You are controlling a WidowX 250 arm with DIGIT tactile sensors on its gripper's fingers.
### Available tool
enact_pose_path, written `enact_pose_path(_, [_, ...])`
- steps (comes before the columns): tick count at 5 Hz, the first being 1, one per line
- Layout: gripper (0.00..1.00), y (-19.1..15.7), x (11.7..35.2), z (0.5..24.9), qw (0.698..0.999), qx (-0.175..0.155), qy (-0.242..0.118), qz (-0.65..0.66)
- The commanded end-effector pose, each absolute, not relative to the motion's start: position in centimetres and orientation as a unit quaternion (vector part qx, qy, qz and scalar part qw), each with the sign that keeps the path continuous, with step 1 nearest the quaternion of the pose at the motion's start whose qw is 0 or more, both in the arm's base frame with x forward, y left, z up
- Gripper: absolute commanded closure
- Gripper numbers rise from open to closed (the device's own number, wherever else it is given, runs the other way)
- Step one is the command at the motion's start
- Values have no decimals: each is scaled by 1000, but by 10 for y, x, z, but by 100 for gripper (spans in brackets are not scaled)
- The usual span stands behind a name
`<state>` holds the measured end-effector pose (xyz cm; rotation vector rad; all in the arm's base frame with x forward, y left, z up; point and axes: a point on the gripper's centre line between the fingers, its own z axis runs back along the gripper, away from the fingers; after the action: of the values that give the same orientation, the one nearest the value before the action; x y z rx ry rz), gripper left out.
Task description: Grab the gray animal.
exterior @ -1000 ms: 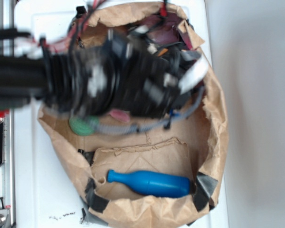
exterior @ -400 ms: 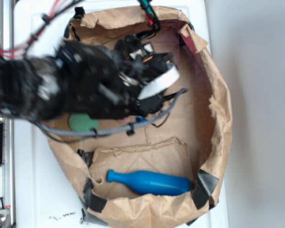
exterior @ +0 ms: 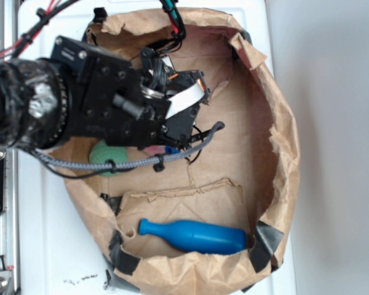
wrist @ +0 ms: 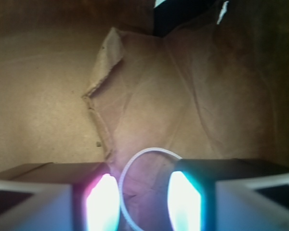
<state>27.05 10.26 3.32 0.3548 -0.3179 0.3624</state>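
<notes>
Two fingers fill the bottom of the wrist view, their pads lit pink on the left and cyan on the right, standing apart with bare brown paper showing in the gap, so the gripper is open and clamps nothing. Left of the fingers the paper floor lies flat and empty. Just ahead of them a raised crease runs away from the left finger. Between the pads curves a thin white loop, its arc lying on the paper and its ends running down out of frame. I judge this to be the gray animal's hanging loop, which would put the gray animal itself directly beneath or just behind the fingers. Its dark body cannot be made out in either view. From outside, the black arm reaches in from the left over the paper bag and hides whatever lies under the wrist. That fits a gripper parked low and straddling its target, jaws spread to take the plush from both sides. Peeking out beside the wrist are a green knitted ball on the left and a scrap of pink next to it, possibly another toy. A blue bowling pin lies well apart from the fingers, in front of a torn paper flap, out of the way of the grasp.
</notes>
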Motion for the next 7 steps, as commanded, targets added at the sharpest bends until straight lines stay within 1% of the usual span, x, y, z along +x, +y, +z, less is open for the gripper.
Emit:
enact_pose_path(1, [0, 118, 267, 39, 952, 177, -165, 188])
enact_pose_path(2, [0, 118, 267, 39, 952, 177, -165, 188])
enact_pose_path(3, [0, 119, 264, 50, 958, 161, -161, 174])
enact_pose_path(4, [0, 119, 257, 55, 960, 148, -174, 161])
enact_pose_path(5, [0, 123, 255, 67, 968, 129, -161, 146])
enact_pose_path(6, [0, 130, 256, 77, 972, 122, -147, 140])
enact_pose_path(7, [0, 133, 257, 72, 968, 136, -154, 142])
